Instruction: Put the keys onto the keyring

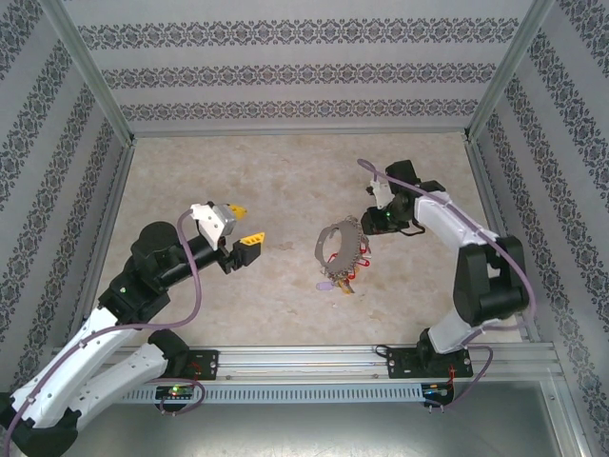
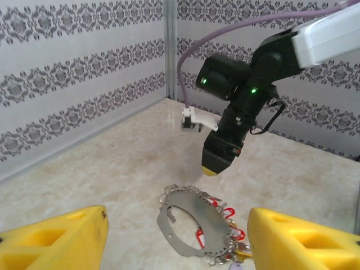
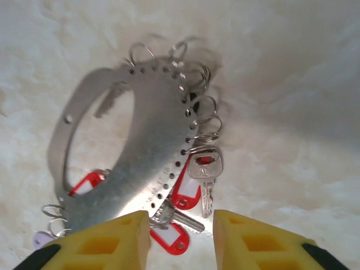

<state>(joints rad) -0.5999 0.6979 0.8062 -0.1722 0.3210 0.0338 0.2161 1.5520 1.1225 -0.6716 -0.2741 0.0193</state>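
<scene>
Centrally, the keyring point(image 3: 152, 152) lies well apart from the walls point(image 1: 285, 76).

Recorded keyring point(image 3: 146, 152), grey perforated loop, lying on pale table point(image 3: 281, 84). Noted small wire rings point(image 3: 205, 132) along its rim, silver keys point(image 3: 205, 169) and red tags point(image 3: 187, 194) attached. Logged right gripper point(image 3: 181, 239), yellow jaws parted, close to keys.

Open tabletop point(image 1: 285, 176) gives free passage between the left gripper point(image 1: 245, 225) and the keyring point(image 1: 338, 249), but the right gripper point(image 2: 217, 162) hangs close over the ring's right side, and patterned walls point(image 1: 285, 71) hem in three sides.
</scene>
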